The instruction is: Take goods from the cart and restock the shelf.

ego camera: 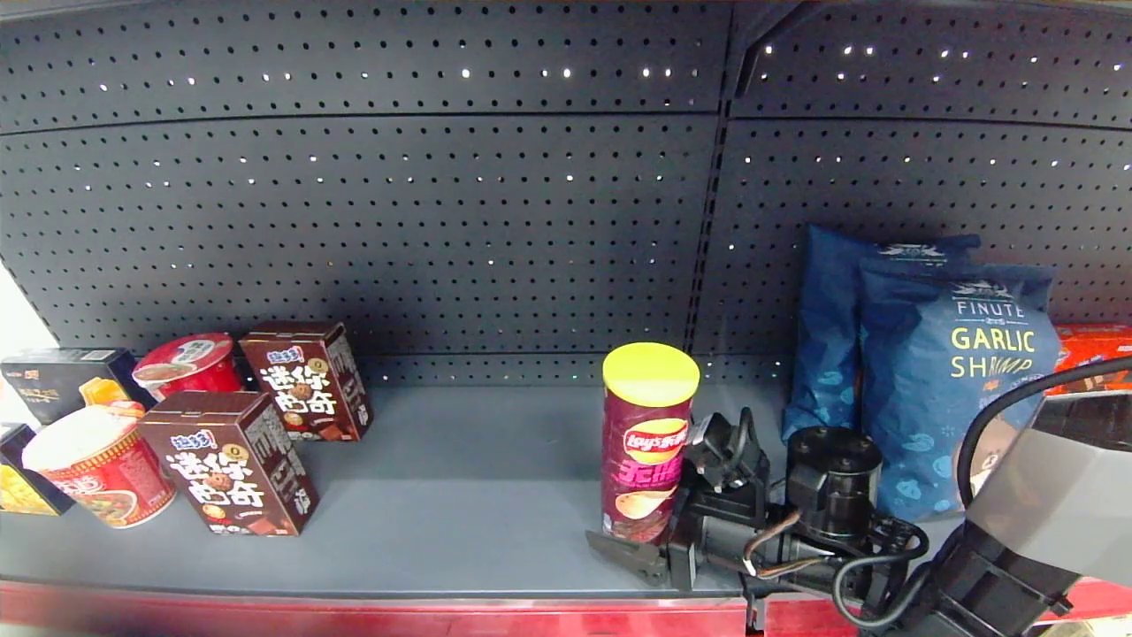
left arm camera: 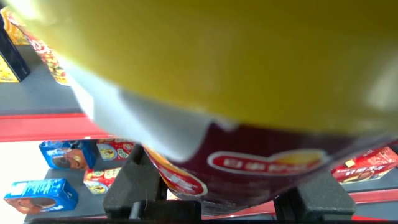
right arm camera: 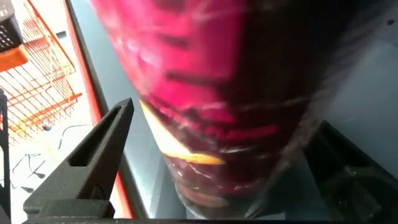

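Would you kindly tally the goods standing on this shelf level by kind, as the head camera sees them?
2 brown boxes
2 red noodle cups
2 dark boxes
1 chips can
2 blue bags
1 orange box
Total: 10

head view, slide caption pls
Right claw at a yellow-lidded chip can standing on the shelf beside blue snack bags.

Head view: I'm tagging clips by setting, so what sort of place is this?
Probably a shop aisle, or a mock-up: a dark grey perforated metal shelf stocked with snacks like the maroon yellow-lidded chip can.
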